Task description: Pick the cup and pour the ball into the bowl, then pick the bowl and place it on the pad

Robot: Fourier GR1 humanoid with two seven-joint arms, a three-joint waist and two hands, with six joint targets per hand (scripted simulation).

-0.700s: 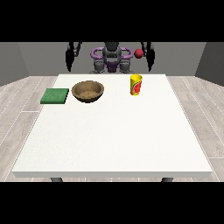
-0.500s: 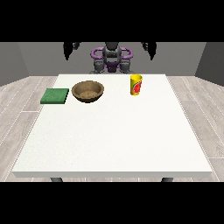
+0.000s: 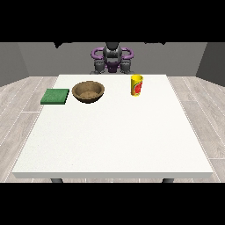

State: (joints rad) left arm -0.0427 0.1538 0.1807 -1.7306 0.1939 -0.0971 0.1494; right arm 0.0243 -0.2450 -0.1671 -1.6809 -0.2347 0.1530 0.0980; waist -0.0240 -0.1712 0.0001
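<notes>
Black hands apparently raised almost out of view, cup (image 3: 136,85) upright

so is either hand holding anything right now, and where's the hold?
Nothing is held. Only the tips of both hands show in the front view. The cup, bowl and pad stand apart on the table, untouched.

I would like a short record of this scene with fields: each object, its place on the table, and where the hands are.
cup: yellow cup, upright, far side of the table, at the view's right
bowl: brown bowl, far side, left of the cup and apart from it
pad: green pad, flat, left of the bowl, near the table's left edge
ball: not visible
table: white table
hands: only their tips show, at the view's top edge
</notes>
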